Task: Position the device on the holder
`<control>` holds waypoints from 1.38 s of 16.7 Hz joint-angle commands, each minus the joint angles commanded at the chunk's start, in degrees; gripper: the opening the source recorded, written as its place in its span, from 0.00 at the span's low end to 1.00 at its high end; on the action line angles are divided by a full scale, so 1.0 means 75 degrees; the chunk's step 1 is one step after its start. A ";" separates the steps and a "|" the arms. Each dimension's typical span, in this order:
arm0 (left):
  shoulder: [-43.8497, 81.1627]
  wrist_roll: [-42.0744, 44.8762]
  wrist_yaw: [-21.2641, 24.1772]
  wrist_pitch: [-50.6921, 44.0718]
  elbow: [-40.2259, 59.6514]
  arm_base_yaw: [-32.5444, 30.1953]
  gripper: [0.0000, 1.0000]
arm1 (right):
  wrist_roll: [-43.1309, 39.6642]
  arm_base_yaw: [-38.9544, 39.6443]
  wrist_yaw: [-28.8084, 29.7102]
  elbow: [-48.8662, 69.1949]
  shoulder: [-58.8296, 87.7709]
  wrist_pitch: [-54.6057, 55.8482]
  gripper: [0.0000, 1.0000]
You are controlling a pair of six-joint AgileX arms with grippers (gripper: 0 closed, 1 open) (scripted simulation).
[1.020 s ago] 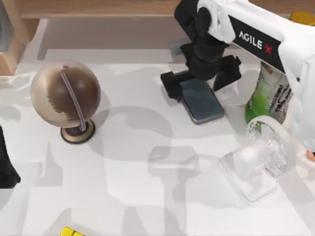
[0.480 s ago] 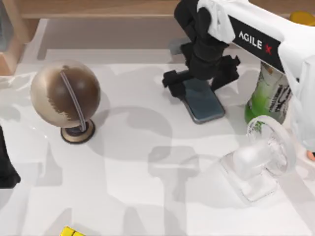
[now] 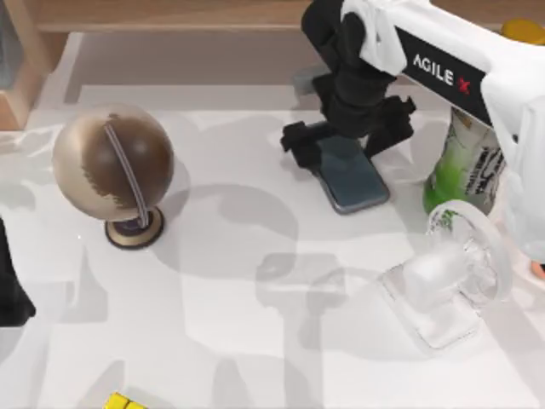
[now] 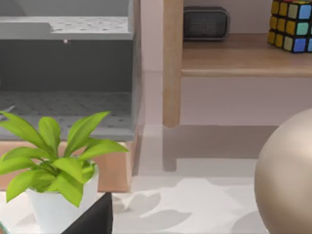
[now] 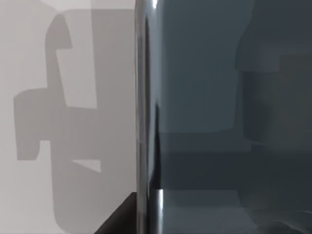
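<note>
The device (image 3: 353, 181), a slim dark-screened smartphone, lies flat at the back middle of the white table. My right gripper (image 3: 345, 132) reaches down over its far end. One black finger stands on each long side, and they look shut on the device. In the right wrist view the glossy screen (image 5: 224, 117) is very close, with a dark fingertip (image 5: 122, 217) against its edge. The holder (image 3: 443, 311), a clear plastic stand, sits at the right, in front of the device. My left gripper (image 3: 8, 290) is parked at the table's left edge.
A brown globe (image 3: 113, 162) on a round foot stands at the left. A green bottle (image 3: 464, 170) rises just behind the holder. A yellow block (image 3: 123, 401) lies at the front edge. A wooden shelf (image 3: 170, 15) runs along the back, and a potted plant (image 4: 53, 165) stands near the left arm.
The right gripper's fingers have drawn slightly inward against the device's sides over the last second. The device, holder and left arm have not moved.
</note>
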 joint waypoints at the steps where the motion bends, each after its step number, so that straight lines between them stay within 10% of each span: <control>1: 0.0000 0.0000 0.0000 0.0000 0.0000 0.0000 1.00 | 0.0000 0.0000 0.0000 0.0000 0.0000 0.0000 0.00; 15: 0.0000 0.0000 0.0000 0.0000 0.0000 0.0000 1.00 | 0.0028 0.0083 0.0089 0.0563 -0.0462 -0.0600 0.00; 23: 0.0000 0.0000 0.0000 0.0000 0.0000 0.0000 1.00 | 0.0544 0.0966 0.1014 -0.1620 -0.3185 0.0703 0.00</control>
